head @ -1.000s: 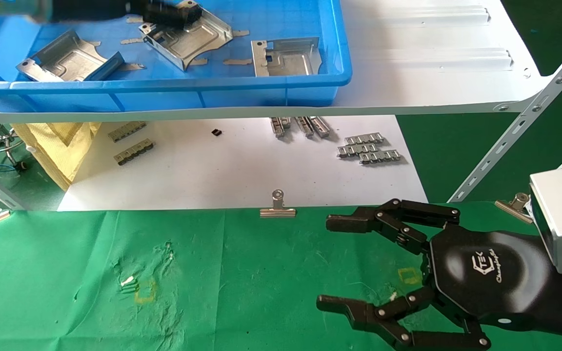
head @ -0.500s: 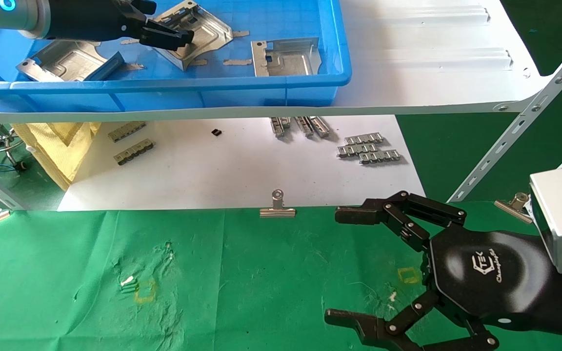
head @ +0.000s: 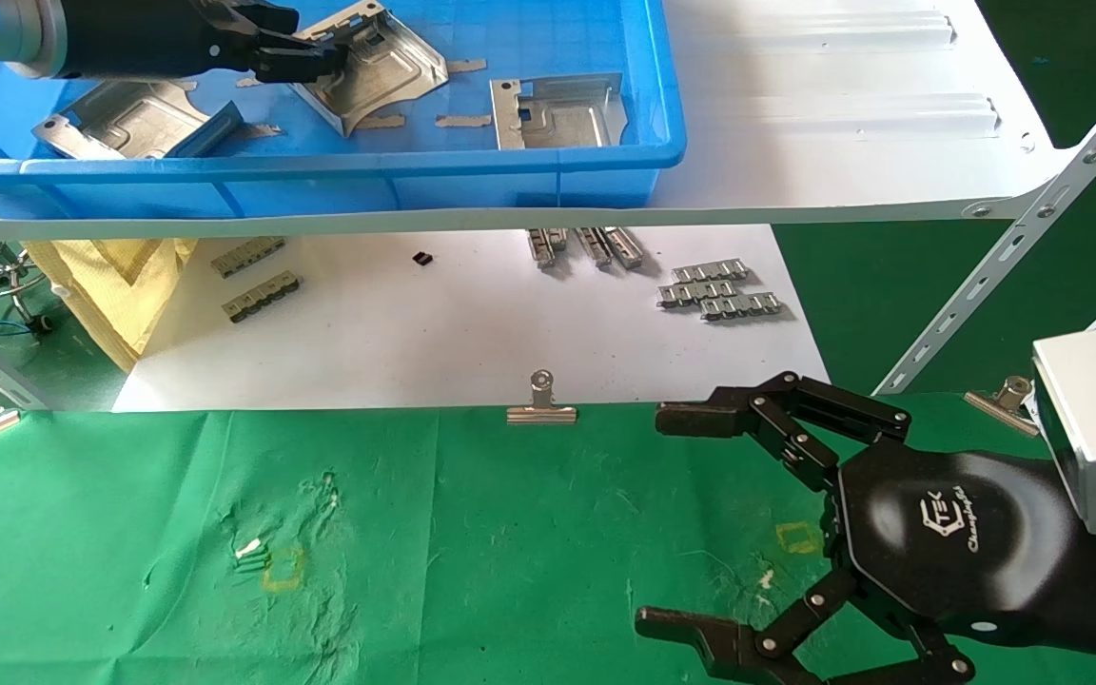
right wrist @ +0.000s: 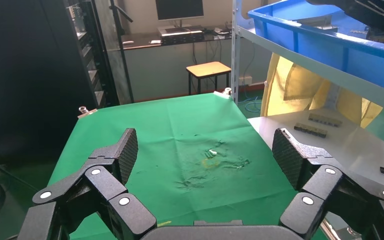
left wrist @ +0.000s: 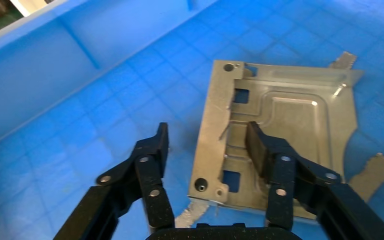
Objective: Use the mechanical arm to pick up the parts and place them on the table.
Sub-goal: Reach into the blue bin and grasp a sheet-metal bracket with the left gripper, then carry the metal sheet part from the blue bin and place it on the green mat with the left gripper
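Three silvery parts lie in a blue bin (head: 320, 176) on the shelf: one left (head: 129, 119), one middle (head: 386, 67), one right (head: 557, 114). My left gripper (head: 315, 52) is in the bin at the middle part's far-left edge. In the left wrist view the left gripper (left wrist: 207, 137) is open and straddles the bent-up edge of that part (left wrist: 290, 115): one finger is over the plate, the other over the bin floor. My right gripper (head: 662, 521) is open and empty, well above the green table (head: 462, 533) at front right. The right wrist view shows the right gripper (right wrist: 206, 150) and bare cloth (right wrist: 180, 125).
The bin stands on a white metal shelf (head: 843, 143) with a slanted brace (head: 1014, 247) at right. Below it, a white board (head: 472, 323) carries small grey linked strips (head: 719, 290). A metal clip (head: 541, 404) holds the cloth's far edge. Yellow cloth (head: 110, 285) hangs at left.
My left gripper has drawn back leftward from over the middle part to its edge, and the part has turned and shifted. My right gripper's fingers have spread wider.
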You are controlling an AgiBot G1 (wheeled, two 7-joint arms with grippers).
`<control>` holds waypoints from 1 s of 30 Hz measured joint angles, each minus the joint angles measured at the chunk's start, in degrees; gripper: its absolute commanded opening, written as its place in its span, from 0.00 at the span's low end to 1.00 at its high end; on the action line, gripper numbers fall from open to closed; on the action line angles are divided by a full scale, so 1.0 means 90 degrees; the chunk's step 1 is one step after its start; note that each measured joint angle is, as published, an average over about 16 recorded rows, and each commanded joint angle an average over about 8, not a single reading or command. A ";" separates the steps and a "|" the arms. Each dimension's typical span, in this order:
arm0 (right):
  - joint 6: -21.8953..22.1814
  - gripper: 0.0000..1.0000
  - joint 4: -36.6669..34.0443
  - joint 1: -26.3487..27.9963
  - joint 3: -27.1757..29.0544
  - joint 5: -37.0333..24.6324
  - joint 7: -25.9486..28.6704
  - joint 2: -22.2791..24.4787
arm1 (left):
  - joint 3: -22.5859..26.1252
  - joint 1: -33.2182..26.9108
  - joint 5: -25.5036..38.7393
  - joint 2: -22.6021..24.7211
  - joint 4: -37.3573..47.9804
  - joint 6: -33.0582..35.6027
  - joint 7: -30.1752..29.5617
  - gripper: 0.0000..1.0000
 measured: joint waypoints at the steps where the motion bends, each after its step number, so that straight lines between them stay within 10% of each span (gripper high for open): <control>1: 0.0000 1.00 0.0000 0.0000 0.0000 0.0000 0.0000 0.0000 | -0.0005 0.0003 -0.0007 -0.0002 -0.0002 -0.0026 0.0005 0.00; 18: 0.0001 1.00 0.0000 0.0001 -0.0002 0.0001 -0.0001 0.0001 | -0.0223 -0.0012 -0.0322 -0.0139 -0.0150 -0.0075 0.0264 0.00; 30: 0.0001 1.00 0.0000 0.0001 -0.0004 0.0002 -0.0002 0.0001 | -0.0610 0.0007 -0.0944 -0.0704 -0.0556 0.1870 0.1288 0.00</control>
